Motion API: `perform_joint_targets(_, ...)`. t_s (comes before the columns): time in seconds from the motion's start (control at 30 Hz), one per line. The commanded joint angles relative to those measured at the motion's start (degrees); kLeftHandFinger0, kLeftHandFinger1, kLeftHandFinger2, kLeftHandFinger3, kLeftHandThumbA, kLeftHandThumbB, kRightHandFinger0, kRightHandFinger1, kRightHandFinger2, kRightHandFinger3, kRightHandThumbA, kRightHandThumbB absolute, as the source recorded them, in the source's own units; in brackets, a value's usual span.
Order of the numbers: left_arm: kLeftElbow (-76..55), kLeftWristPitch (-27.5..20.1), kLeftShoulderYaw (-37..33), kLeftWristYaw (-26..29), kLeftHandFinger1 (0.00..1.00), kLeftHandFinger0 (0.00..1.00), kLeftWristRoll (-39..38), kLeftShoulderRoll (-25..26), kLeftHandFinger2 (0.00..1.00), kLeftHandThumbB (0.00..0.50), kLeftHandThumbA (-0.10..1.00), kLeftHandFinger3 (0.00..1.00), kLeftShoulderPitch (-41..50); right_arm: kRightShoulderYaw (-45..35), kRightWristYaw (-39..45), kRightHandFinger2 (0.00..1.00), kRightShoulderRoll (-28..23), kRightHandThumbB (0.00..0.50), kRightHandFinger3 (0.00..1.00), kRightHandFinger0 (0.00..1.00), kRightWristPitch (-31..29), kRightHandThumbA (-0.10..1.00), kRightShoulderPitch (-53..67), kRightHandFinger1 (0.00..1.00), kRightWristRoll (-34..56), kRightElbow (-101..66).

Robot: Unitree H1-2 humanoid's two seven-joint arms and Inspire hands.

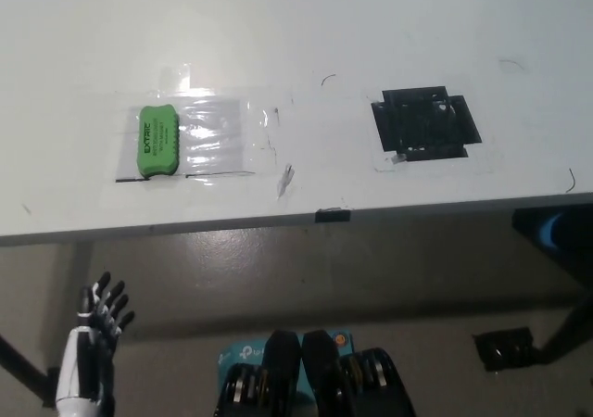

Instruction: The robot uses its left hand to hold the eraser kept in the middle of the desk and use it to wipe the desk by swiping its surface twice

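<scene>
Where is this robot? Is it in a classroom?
Maybe, or a lab or office. There's a plain white desk with clear tape stuck on it, a green rectangular foam board eraser, and a black tape square. The white left robot hand waits below.

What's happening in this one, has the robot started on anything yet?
Nothing is being handled yet. The green eraser lies on the white desk, on a taped clear patch, with a black taped square off to the side. The robot's left hand hangs open below the desk edge, holding nothing. Its right hand is out of view.
</scene>
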Motion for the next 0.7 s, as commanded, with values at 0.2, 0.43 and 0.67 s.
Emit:
perform_joint_targets(0.2,-20.3,12.0,3.7,-1.3,1.0,1.0,-1.8,10.9,1.0,0.264,1.0,1.0,-9.0,-0.6,-1.2,1.0,-1.6,0.252,1.0,1.0,1.9,1.0,-0.8,1.0,0.4,-3.0)
perform_joint_targets(0.43,0.4,0.1,-1.0,2.2,1.0,1.0,12.4,18.0,1.0,0.135,1.0,1.0,-23.9,-0.4,-1.5,1.0,-1.7,0.243,1.0,1.0,1.9,1.0,-0.3,1.0,0.0,-4.0)
perform_joint_targets(0.67,29.8,-13.8,-12.9,12.5,1.0,1.0,31.2,23.9,1.0,0.168,1.0,1.0,-38.5,-0.3,-1.1,1.0,-2.2,0.233,1.0,1.0,1.5,1.0,-0.6,1.0,0.4,-3.7)
